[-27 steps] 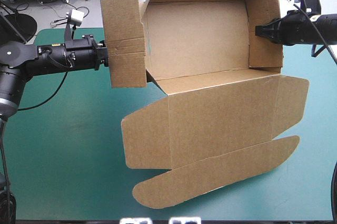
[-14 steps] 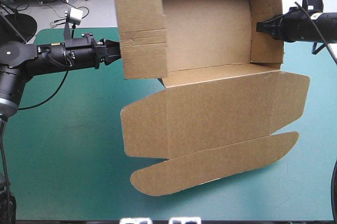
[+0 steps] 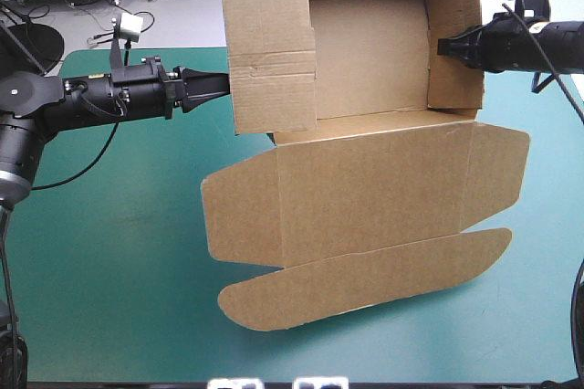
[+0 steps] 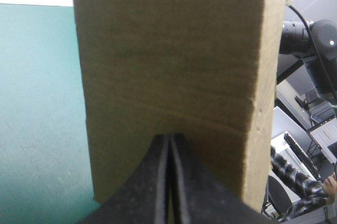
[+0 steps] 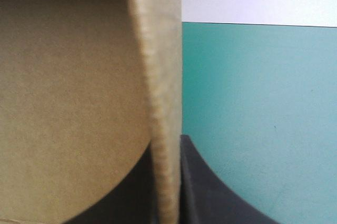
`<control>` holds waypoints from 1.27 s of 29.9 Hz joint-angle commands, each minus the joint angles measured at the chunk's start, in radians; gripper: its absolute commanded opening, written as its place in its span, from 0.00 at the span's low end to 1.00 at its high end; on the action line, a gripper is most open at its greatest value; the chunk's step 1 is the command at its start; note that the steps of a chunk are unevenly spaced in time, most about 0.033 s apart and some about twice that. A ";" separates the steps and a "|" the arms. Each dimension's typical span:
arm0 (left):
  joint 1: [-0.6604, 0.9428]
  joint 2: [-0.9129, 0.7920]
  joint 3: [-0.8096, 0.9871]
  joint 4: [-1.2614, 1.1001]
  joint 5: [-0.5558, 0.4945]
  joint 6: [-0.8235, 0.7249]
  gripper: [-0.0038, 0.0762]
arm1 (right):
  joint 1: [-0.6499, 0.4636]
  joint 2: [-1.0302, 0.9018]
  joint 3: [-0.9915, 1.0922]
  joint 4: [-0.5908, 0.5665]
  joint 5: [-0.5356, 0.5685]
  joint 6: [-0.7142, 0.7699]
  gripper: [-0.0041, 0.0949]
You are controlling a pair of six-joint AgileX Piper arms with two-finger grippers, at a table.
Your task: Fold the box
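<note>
The right gripper holds the box up over the teal-green surface [image 3: 109, 252], across its middle and right, with the tray part at the far side and the lid spread flat toward the near edge. The left gripper [image 3: 222, 86] comes in from the left, its fingers [image 4: 155, 182] pressed together into one point with nothing between them. That tip touches the outer face of the left wall [image 3: 271, 56], which stands upright and is turned in toward the tray's hollow. The left wrist view shows this wall face-on, filling the space ahead of the tip. Next comes the floor [image 3: 370, 51] of the tray, with a far wall raised behind it. The lid [image 3: 374, 193] has a side flap at each end and a long rounded flap [image 3: 365, 281] closest to the near edge. At the right the right wall [image 3: 453, 42] stands raised, and the right gripper [image 3: 444, 45] has its fingers [image 5: 202, 182] clamped on that wall's edge, the board between them.
</note>
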 commanded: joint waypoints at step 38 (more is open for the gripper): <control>-0.007 -0.036 -0.031 -0.014 0.035 0.059 0.57 | 0.156 0.027 -0.033 -0.010 -0.202 0.108 0.04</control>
